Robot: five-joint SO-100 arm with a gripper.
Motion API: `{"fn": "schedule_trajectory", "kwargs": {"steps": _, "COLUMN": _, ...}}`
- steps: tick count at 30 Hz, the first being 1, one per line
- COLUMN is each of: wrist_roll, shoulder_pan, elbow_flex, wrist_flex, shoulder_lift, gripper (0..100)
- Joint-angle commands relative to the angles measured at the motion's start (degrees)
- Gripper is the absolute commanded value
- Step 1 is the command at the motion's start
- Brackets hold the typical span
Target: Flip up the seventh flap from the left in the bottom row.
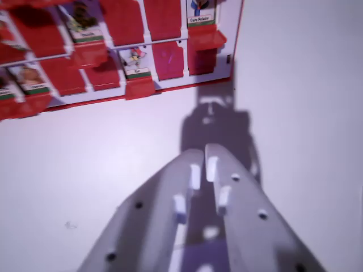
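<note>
The pincer (203, 152) sits at about 6 o'clock in the wrist view, its two pale grey fingers (170, 187) pressed together at the tips and pinching nothing. It hovers over the bare white table (85, 170), and its shadow (218, 127) stretches toward 12 o'clock, reaching the foot of the board.

Up at 11 to 12 o'clock lies the red-and-white flap board (229, 62), a guessing-game tray with rows of small red hinged flaps. In the nearest row some stand open and show picture cards, such as the opened flap with a cartoon figure (137, 71). Just at its 3 o'clock are two flaps that look closed: one (169, 59) beside it and one (199, 59) nearest the board's corner. The row runs off the wrist view's left edge, so I cannot count to the seventh from here; it is probably one of these last flaps.

I judge the flap to be thin, stiff, light plastic, smooth and slippery, turning freely on a small hinge. It needs no grasp: a closed fingertip hooked under its free edge should lever it up. Too much push could slide the light board across the table.
</note>
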Motion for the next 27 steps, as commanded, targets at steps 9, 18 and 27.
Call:
{"fn": "schedule_trajectory", "kwargs": {"steps": 9, "wrist_roll": 3.78, "shoulder_pan": -8.79, "elbow_flex": -18.98, "wrist_flex": 19.51, "shoulder_lift": 13.01, "gripper": 0}}
{"fn": "schedule_trajectory", "kwargs": {"steps": 18, "wrist_roll": 9.14, "shoulder_pan": -14.94, "elbow_flex": -19.95, "wrist_flex": 21.01, "shoulder_lift": 18.72, "gripper": 0}}
{"fn": "schedule_trajectory", "kwargs": {"steps": 27, "wrist_roll": 6.59, "shoulder_pan": -15.03, "elbow_flex": -26.28, "wrist_flex": 23.29, "shoulder_lift": 18.37, "gripper": 0}}
